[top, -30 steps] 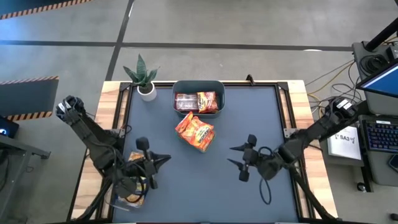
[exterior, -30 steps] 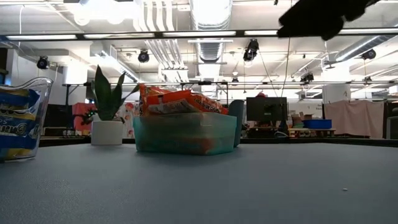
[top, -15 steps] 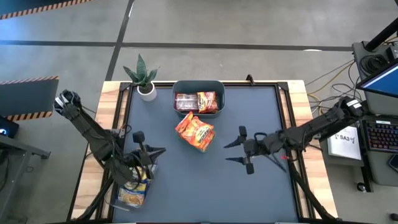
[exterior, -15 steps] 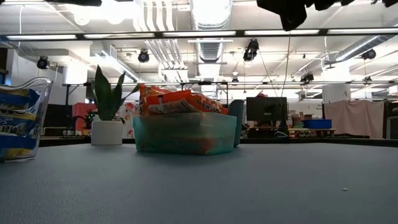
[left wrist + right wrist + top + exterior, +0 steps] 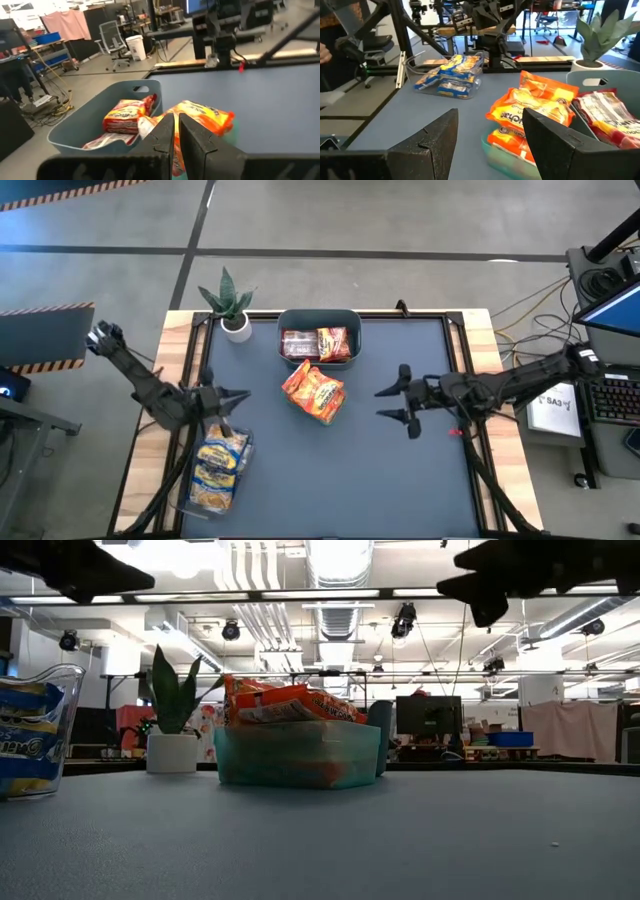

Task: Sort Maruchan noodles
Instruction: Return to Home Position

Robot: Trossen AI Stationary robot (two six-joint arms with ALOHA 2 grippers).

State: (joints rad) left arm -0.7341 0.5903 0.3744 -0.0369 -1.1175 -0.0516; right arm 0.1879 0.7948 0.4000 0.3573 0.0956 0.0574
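Note:
Orange-red Maruchan noodle packets point(image 5: 313, 391) are piled on a small green tray point(image 5: 506, 150) at mid-table. More packets point(image 5: 318, 343), dark red-with-white and orange, lie in the grey-teal tub point(image 5: 284, 326) at the far edge. Yellow-with-blue packets point(image 5: 217, 466) fill a clear container point(image 5: 190, 502) at the near left. My left gripper point(image 5: 245, 395) hovers shut, left of the orange pile, in the air. My right gripper point(image 5: 380, 404) hovers open, right of the pile, and points at it point(image 5: 492, 145). Neither holds anything.
A potted plant point(image 5: 229, 304) stands at the far left corner beside the tub. Bare dark table top point(image 5: 340, 480) stretches across the near middle and right. Wooden rails point(image 5: 190, 350) border the mat.
My left gripper has drawn away from the clear container toward the far edge, staying shut; the container with its yellow packets now shows in full. My right gripper has swung toward the far edge and turned to face the orange pile, still open.

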